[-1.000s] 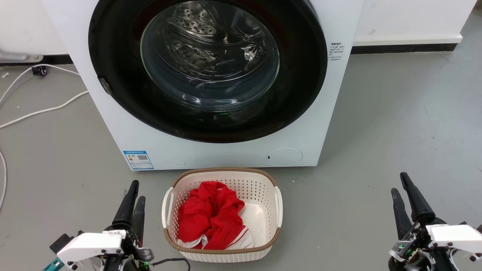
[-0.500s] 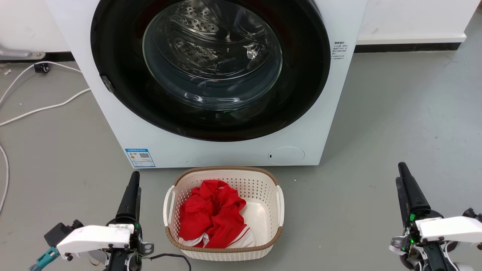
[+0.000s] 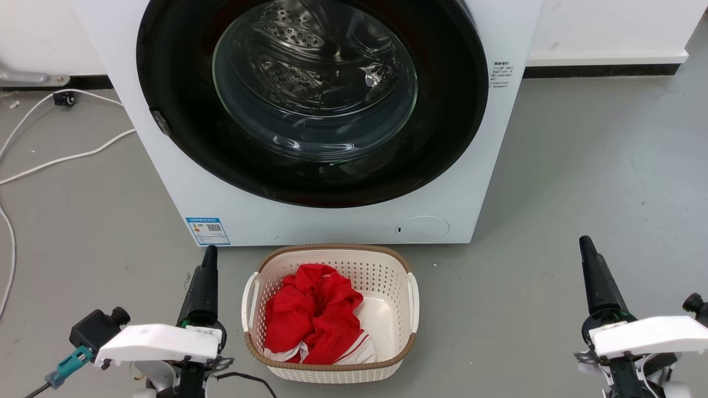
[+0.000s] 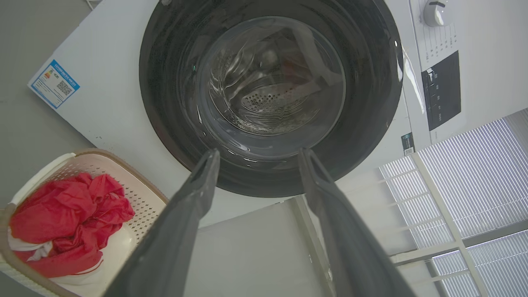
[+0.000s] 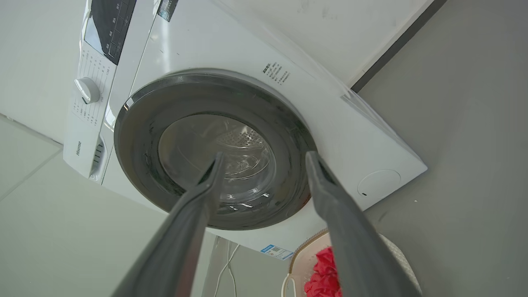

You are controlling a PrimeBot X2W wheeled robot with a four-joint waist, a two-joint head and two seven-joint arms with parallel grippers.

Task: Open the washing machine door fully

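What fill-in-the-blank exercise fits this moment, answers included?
1. The washing machine door is ____ against the washing machine.
2. The laundry basket holds a ____ garment.
3. The left gripper and the right gripper each have their fingers spread ____.
4. In the head view, the blue label sits at the machine's lower ____ corner.
Missing words: shut; red; apart; left.

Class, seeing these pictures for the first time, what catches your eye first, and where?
The glossy black washing machine door with its clear glass bowl dominates the white washing machine at the top of the head view. Below it, on the grey floor, a crumpled red garment glows in a white laundry basket. The left end effector and right end effector flank it at the lower corners.
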